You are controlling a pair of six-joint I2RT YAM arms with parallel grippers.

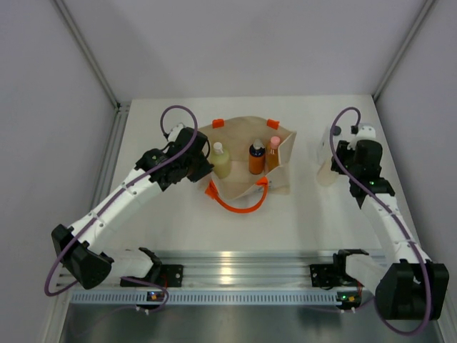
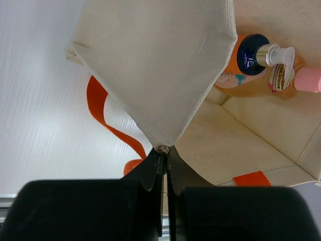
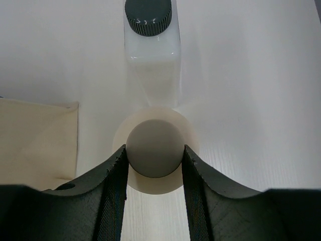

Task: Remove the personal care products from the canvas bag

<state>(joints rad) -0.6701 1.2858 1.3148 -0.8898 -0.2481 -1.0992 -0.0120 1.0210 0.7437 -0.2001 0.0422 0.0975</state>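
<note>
Right of the bag (image 1: 239,134), the right gripper (image 3: 153,150) clasps the cylinder (image 3: 153,143), which is already out, with the white bottle (image 3: 150,55) just beyond; the left gripper (image 2: 163,153) is pinched shut on the bag's left edge; inside sit the yellow-green bottle (image 1: 221,162), orange bottle (image 1: 256,160) and amber bottle (image 1: 273,153); the amber lies nearest the right arm, so I judge its next reach goes leftward.
</note>
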